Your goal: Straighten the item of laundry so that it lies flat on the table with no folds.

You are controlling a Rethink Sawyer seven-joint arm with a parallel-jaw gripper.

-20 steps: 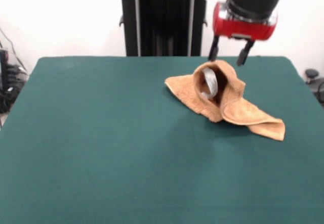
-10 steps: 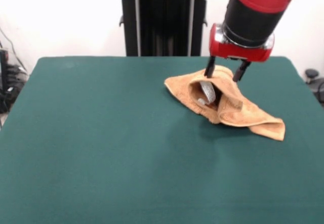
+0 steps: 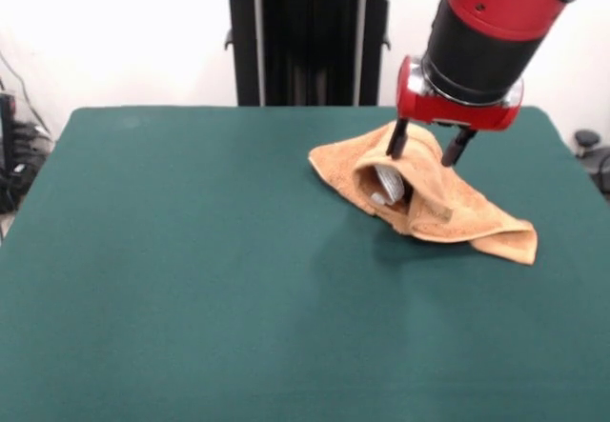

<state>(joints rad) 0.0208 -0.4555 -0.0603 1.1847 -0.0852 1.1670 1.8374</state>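
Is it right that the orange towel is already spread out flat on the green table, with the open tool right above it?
Not quite. The front view shows the towel bunched up in a folded, raised heap, not flat. The rest holds: it lies on the green table, and the open tool is right above it.

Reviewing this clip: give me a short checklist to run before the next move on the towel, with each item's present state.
1. Towel flat, no folds: not ok, bunched into a hump with a hollow.
2. Towel fully on the table: ok.
3. Tool over the towel: ok, above the hump's top.
4. Tool open: ok, fingers spread.
5. Fingers touching cloth: cannot tell.
6. Grey shape in the hollow identified: cannot tell.
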